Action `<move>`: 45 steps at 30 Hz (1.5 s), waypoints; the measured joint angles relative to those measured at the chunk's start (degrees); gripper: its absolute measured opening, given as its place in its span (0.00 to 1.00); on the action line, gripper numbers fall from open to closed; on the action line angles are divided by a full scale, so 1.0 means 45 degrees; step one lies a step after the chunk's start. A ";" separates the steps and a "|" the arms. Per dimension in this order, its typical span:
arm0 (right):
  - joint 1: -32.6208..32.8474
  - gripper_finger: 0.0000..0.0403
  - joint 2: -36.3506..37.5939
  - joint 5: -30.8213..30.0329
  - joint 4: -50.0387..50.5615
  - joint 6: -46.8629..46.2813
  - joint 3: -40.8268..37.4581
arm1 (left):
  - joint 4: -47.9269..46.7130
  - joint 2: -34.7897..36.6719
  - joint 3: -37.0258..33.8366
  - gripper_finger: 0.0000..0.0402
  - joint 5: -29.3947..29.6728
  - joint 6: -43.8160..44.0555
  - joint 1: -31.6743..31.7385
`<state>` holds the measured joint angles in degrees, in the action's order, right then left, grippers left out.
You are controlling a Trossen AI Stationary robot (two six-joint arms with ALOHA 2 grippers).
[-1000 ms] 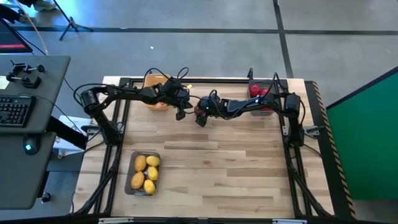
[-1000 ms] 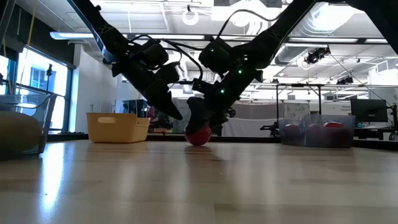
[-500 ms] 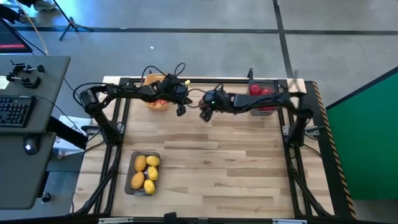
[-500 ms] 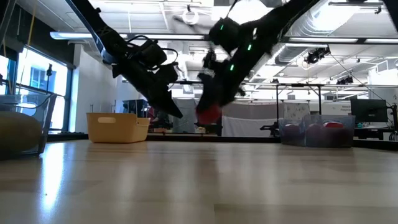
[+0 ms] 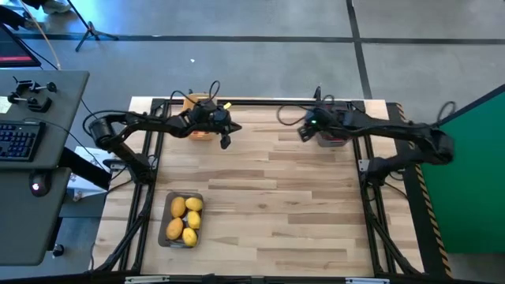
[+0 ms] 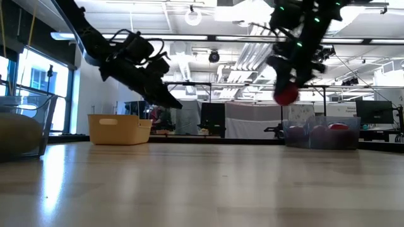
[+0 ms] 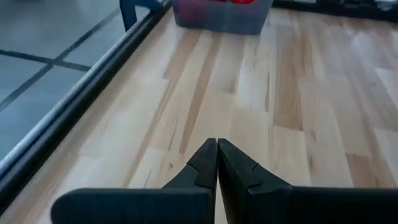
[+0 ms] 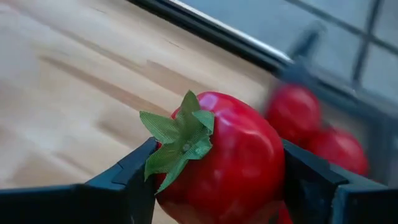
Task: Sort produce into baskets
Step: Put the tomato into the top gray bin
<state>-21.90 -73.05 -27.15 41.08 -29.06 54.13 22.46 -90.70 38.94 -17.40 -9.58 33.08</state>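
Note:
My right gripper is shut on a round red fruit with a green top, high above the table beside the grey tray of red fruits at the far right. The arm hides much of that tray in the high view. My left gripper hangs shut and empty above the table, next to the yellow basket at the far left. A grey tray full of lemons stands on the table's near left. My right gripper pinches the red fruit between its two fingers, one on each of the fruit's opposite sides. The fingers slant down from above. The fruit is lifted clear of the table, its green top turned sideways toward the wrist camera.
Black frame rails run along the table's far edge and sides. The wide wooden middle of the table carries nothing. A desk with a keyboard stands left of the table.
My right gripper has taken the red fruit off the table's far middle, raised it clear and swung it fast toward the right, to the tray of red fruits, rolling as it went. My left gripper has tipped up a little, staying shut.

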 joint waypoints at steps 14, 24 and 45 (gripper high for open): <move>-0.2793 0.61 0.1873 -0.0250 -0.1908 -0.1345 -0.4119 | 0.0225 0.0836 -0.0170 0.00 0.0007 -0.0011 -0.0011; -0.3821 0.72 0.1403 0.1196 -0.1923 -0.1212 -0.4327 | 0.0195 0.0836 -0.0170 0.00 0.0007 0.0092 -0.0044; -0.3819 0.77 0.1086 0.1596 -0.0507 -0.1648 -0.3462 | -0.0194 0.0831 -0.0170 0.00 -0.0143 -0.0126 -0.0044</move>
<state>-39.09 -68.16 -19.97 38.80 -36.48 38.54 21.58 -86.96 38.17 -18.04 -10.15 32.88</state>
